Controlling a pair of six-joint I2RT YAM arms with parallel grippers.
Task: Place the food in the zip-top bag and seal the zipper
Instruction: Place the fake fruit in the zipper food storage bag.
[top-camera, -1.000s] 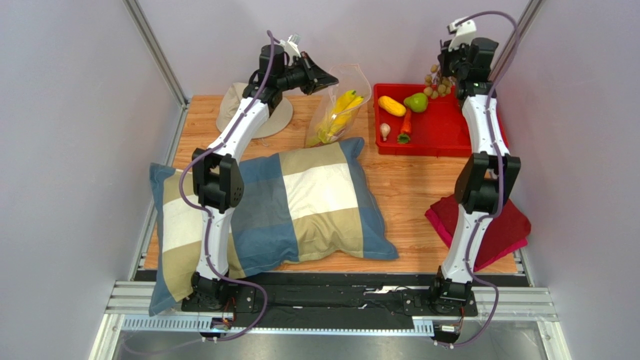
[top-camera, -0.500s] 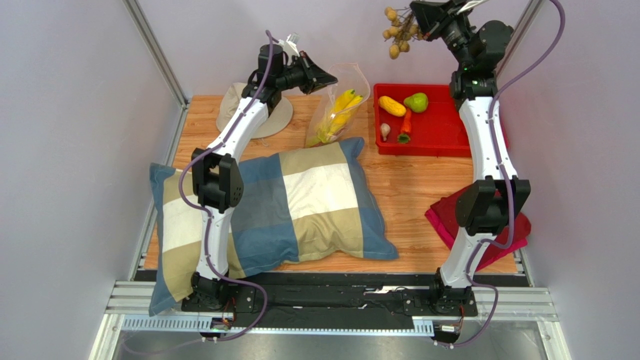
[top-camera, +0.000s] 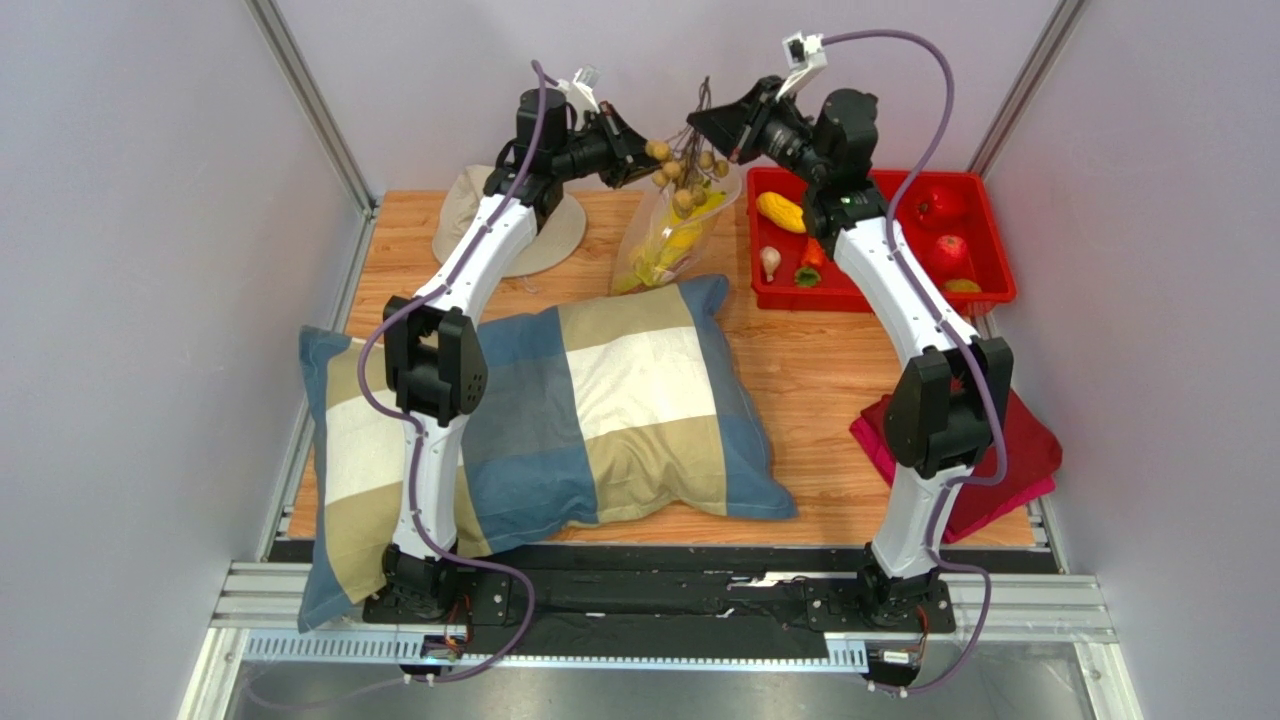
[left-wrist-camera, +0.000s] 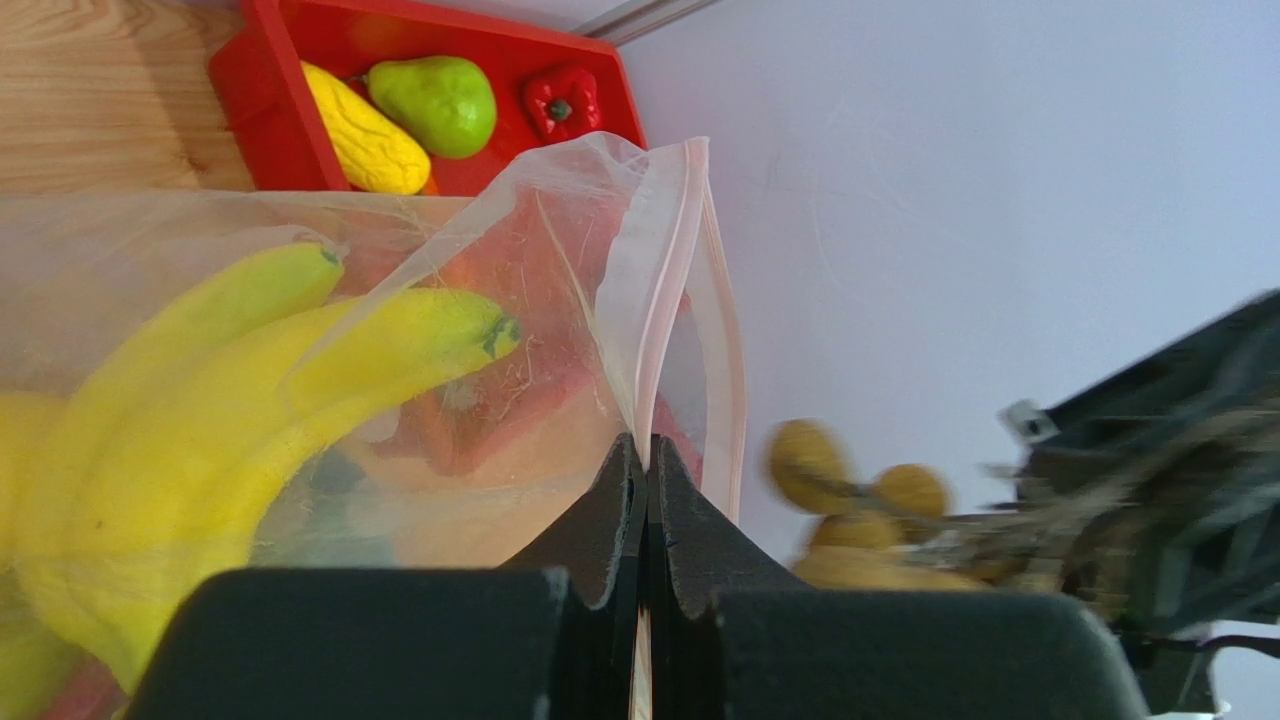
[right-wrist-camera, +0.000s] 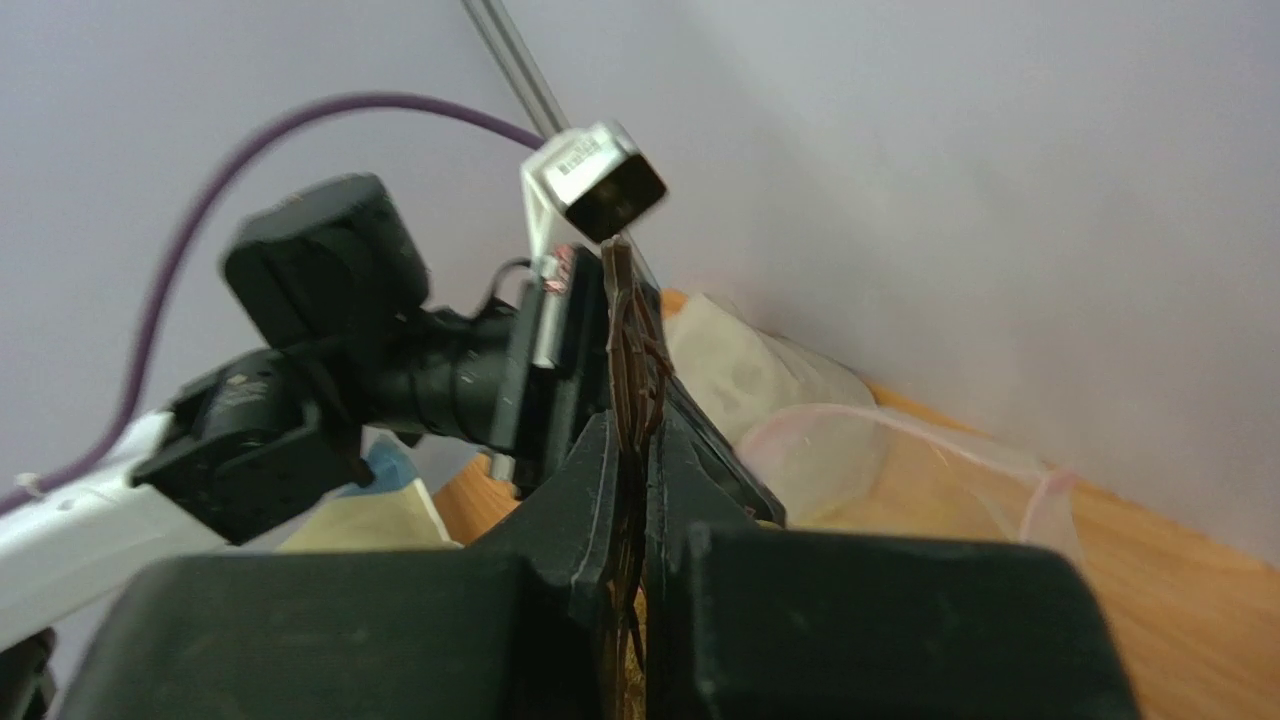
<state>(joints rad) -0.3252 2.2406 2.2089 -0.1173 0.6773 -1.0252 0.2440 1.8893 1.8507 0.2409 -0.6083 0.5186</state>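
Note:
The clear zip-top bag (top-camera: 649, 267) stands at the table's back with yellow bananas (top-camera: 679, 240) inside. My left gripper (top-camera: 631, 155) is shut on the bag's pinkish zipper strip (left-wrist-camera: 658, 285) and holds the mouth up; the bananas (left-wrist-camera: 256, 375) show through the plastic. My right gripper (top-camera: 709, 126) is shut on the stems (right-wrist-camera: 631, 338) of the tan bunch (top-camera: 684, 180), which hangs just above the bag's mouth and is blurred in the left wrist view (left-wrist-camera: 857, 503). The bag's open rim (right-wrist-camera: 902, 450) lies below the right gripper (right-wrist-camera: 643, 435).
A red tray (top-camera: 887, 285) at the back right holds a yellow piece (top-camera: 783, 212), a carrot (top-camera: 813, 252), a red pepper (top-camera: 939, 203) and an apple (top-camera: 950, 248). A beige hat (top-camera: 478, 203) lies back left. A checked pillow (top-camera: 601, 405) fills the middle; a red cloth (top-camera: 1029, 450) lies right.
My right arm has lifted the tan bunch from over the red tray and swung it left to above the bag's mouth. The left arm and bag have not moved.

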